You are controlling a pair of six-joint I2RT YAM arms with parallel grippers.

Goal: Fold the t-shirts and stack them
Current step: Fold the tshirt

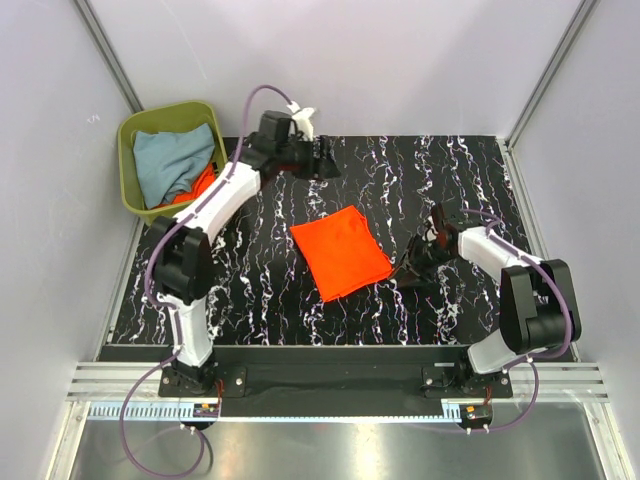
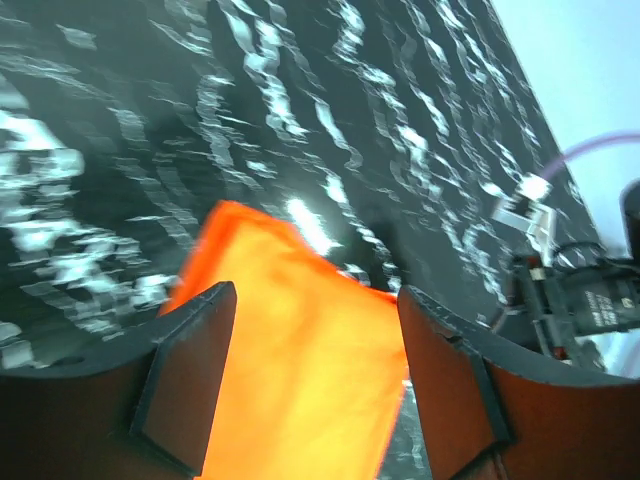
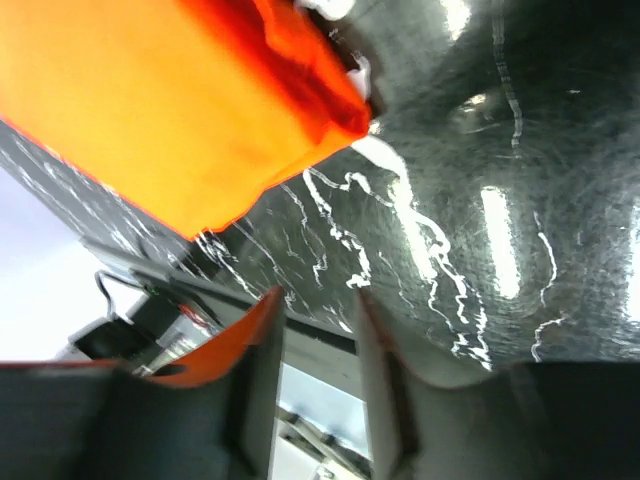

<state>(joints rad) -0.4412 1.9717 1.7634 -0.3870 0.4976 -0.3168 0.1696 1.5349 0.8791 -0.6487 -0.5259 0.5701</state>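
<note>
Top external view: a folded orange t-shirt (image 1: pixel 340 252) lies flat at the middle of the black, white-veined table (image 1: pixel 450 180).
The right gripper (image 1: pixel 412 265) sits just beside the shirt's right edge, jaws slightly apart on nothing. The left gripper (image 1: pixel 325 160) hangs past its far side, jaws wide and empty. At the far left corner an olive-green bin (image 1: pixel 128 140) holds a pale grey-blue t-shirt (image 1: pixel 172 160), with a second orange t-shirt (image 1: pixel 203 185) beside it. Pale grey walls (image 1: pixel 380 60) enclose the table on three sides.

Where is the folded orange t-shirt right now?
In the top view, the folded orange t-shirt lies at the middle of the table, just left of the right tool, with the left tool farther back.
</note>
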